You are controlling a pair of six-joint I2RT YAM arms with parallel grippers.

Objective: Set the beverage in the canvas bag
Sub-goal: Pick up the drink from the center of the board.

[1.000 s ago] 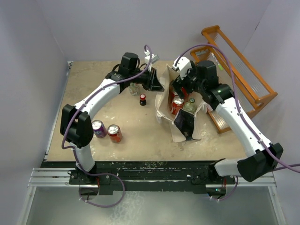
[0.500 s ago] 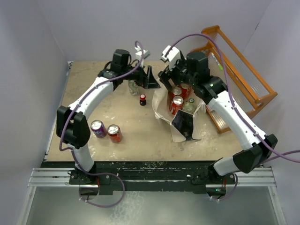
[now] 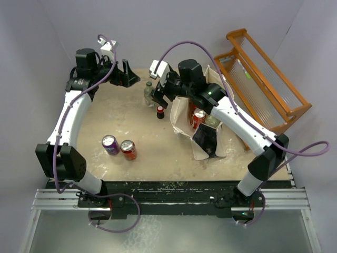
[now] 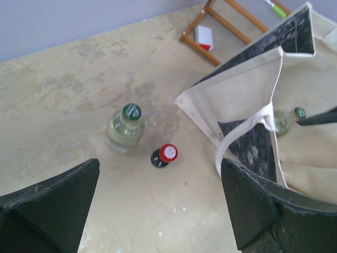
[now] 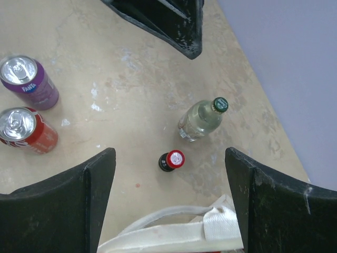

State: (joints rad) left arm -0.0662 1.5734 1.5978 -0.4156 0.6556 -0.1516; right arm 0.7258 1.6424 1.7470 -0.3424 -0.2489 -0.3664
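While both arms hang over the far half of the sandy table (image 3: 152, 163), the biggest thing about is the orange wooden rack (image 3: 263, 74), slanting across the upper right of the overhead view. Next to it, just right of centre, the canvas bag (image 3: 180, 117) stands with its mouth open, cream side to the left and black end panel toward the bottom of the frame. A red can (image 3: 198, 118) and a green-capped bottle (image 3: 213, 120) sit inside it. The right arm crosses the bag's upper edge, so I can't say for sure whether more lies under it. The right gripper (image 3: 162, 95) hovers just left of the bag with its jaws spread and nothing between them. The left gripper (image 3: 128, 75) is up in the upper left, well apart from the bag, jaws wide and empty too. Lower left of centre a purple can (image 3: 110, 144) and a loose red can (image 3: 128, 149) stand upright just beside each other. Near the bag's left side stands a clear bottle (image 3: 149, 92), and just below it in the frame a small dark bottle (image 3: 160, 112) with a red cap, both on the table.
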